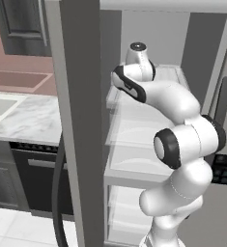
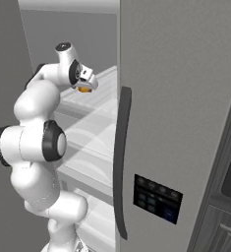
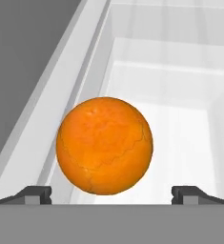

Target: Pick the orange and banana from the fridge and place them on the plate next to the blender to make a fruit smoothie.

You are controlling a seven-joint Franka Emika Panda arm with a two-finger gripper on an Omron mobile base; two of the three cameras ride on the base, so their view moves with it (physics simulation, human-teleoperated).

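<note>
Two dark fingertips (image 3: 35,194) sit at the bottom corners of the hand view, spread as wide as they go, so the tool (image 3: 111,195) is fully open with nothing clamped. Right between them, a bit left of centre, the orange (image 3: 104,145) bulges up big and round, its lower edge dipping between the tips but apart from both. It rests on a clear glass shelf (image 3: 180,143) inside the fridge (image 2: 186,98), close to the wall running up the left of the frame. From the right base view, upper left, a sliver of orange peeks out under the white hand. Further back, the shelf runs to the pale rear wall.
</note>
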